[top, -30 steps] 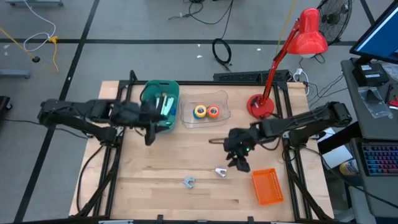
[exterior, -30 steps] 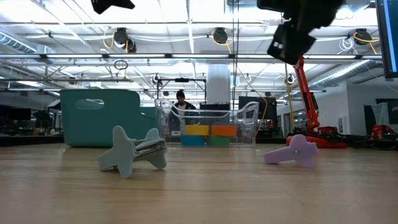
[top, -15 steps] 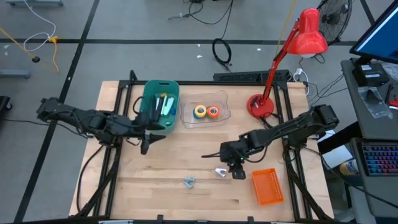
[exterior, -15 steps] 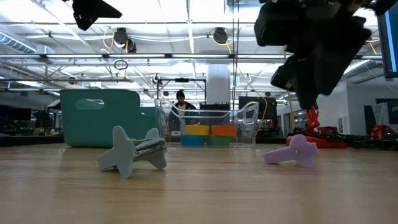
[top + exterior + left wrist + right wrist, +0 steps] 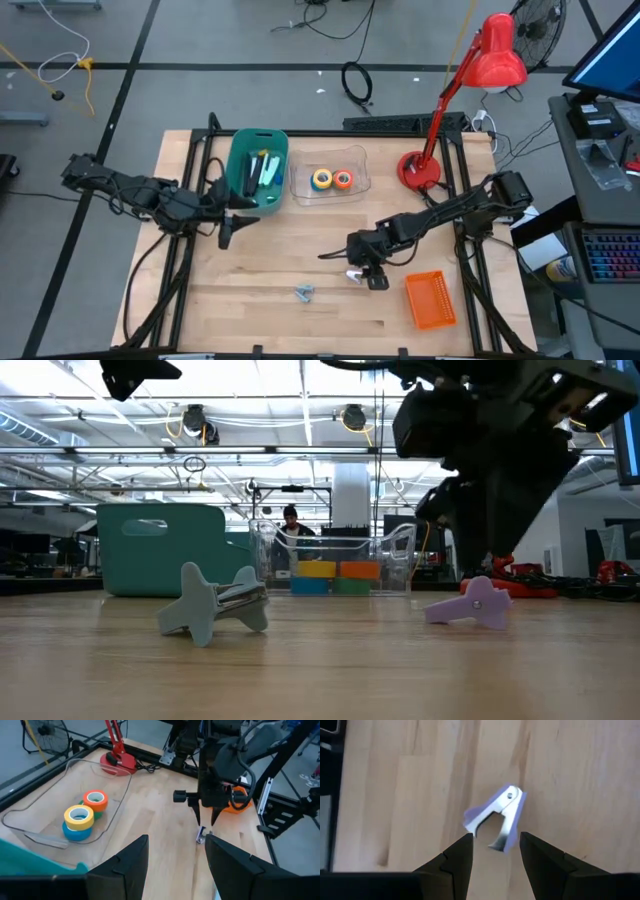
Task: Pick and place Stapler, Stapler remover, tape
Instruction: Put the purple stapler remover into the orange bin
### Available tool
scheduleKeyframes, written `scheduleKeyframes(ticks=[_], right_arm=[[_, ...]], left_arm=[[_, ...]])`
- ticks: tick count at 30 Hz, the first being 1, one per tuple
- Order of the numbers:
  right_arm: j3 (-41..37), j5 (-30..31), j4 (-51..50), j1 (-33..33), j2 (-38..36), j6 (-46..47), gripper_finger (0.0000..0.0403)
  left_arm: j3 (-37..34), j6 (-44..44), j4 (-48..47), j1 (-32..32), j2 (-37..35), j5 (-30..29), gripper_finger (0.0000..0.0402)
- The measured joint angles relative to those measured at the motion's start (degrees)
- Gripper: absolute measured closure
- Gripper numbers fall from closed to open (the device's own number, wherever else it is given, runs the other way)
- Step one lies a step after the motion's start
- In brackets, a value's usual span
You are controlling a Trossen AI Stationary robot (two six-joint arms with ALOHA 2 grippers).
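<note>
A lilac stapler remover (image 5: 497, 816) lies on the wooden table (image 5: 260, 270), toward the near right (image 5: 354, 275). My right gripper (image 5: 495, 845) hangs just above it, open and pointing steeply down, its fingers on either side and clear of it (image 5: 470, 605). A grey-blue stapler remover (image 5: 304, 292) lies left of the lilac one. Tape rolls lie in a clear tray (image 5: 300, 185): yellow on blue (image 5: 78, 817), orange on green (image 5: 95, 800). My left gripper (image 5: 177, 842) is open and holds nothing, in the air near the teal bin (image 5: 257, 168). I cannot pick out the stapler.
The teal bin holds green and pale items. A red desk lamp (image 5: 420, 170) stands at the far right of the table. An orange basket (image 5: 430, 300) sits at the near right, close to my right gripper. A person shows in the room beyond the table.
My right gripper has come down and gone toward the table's near-left, ending just over the lilac stapler remover; its fingers have stayed open. My left gripper has drawn back from the teal bin toward the table's left and near edges and sunk a little. Neither remover has moved.
</note>
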Motion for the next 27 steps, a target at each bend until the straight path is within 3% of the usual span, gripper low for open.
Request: scheduleKeyframes(ticks=[17,27], right_arm=[[-0.05,-0.18,0.83,-1.68,3.72,-1.37,0.0251],[0.02,-0.03,1.46,-1.71,3.79,-1.34,0.0315]], left_arm=[[0.00,-0.54,-0.13,-0.37,0.01,0.13,0.0203],[0.00,-0.61,-0.22,-0.37,0.01,0.17,0.0202]])
